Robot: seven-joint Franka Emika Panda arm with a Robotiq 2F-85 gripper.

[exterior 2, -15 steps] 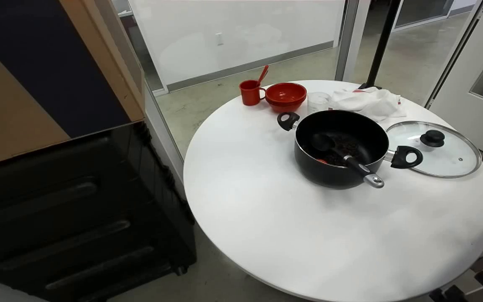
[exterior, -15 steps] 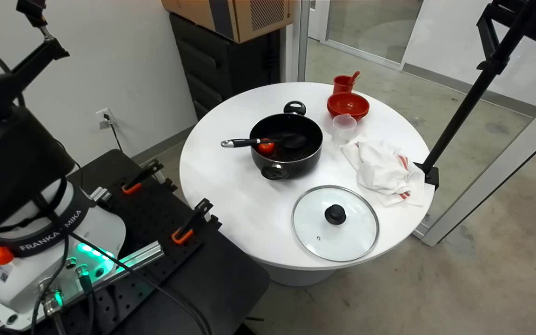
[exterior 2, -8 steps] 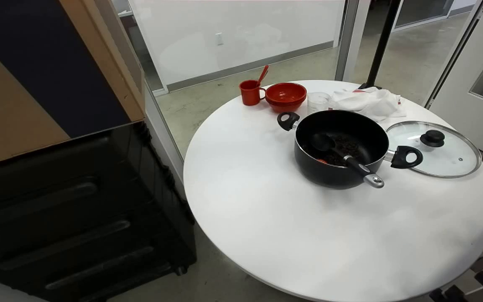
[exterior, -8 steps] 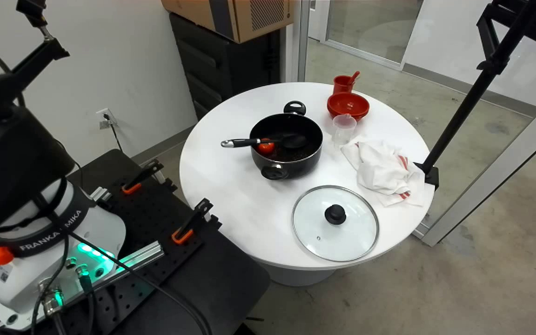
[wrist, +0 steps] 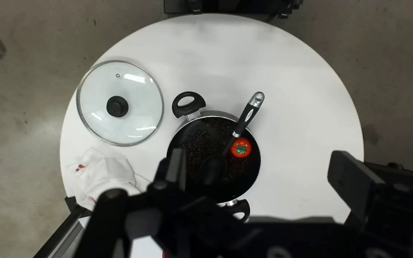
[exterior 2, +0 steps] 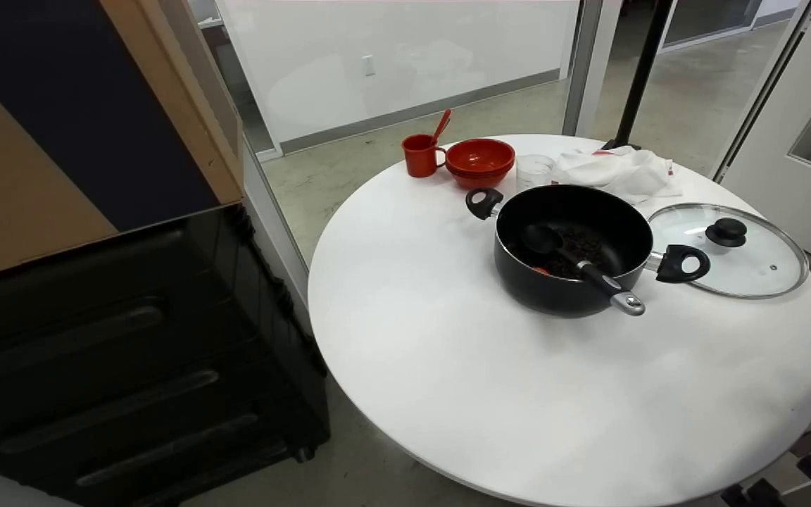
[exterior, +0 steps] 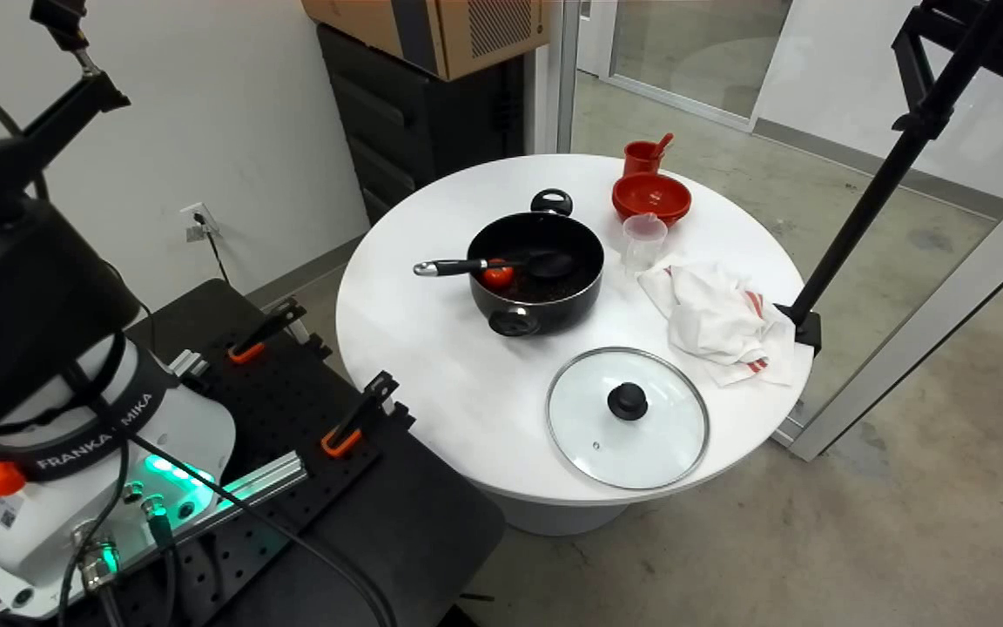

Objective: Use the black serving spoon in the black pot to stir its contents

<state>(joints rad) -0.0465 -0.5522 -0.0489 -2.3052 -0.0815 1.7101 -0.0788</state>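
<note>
Below our wide, empty claw point(wrist: 258, 168), we see the spoon point(wrist: 235, 134), handle point(wrist: 246, 117) slanting out of the pot point(exterior 2: 545, 296) (roughly our way).

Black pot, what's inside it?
The pot holds a tomato, small dark bits and a spoon whose handle sticks out. What lies under the spoon and tomato is covered.

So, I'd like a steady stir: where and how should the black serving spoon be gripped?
I'd likely take the black serving spoon by its thick black grip, from above, the claw closing across its length. That part slants up over the rim of the black pot and juts outside, free on both sides; the tomato crowds the thin shaft.
</note>
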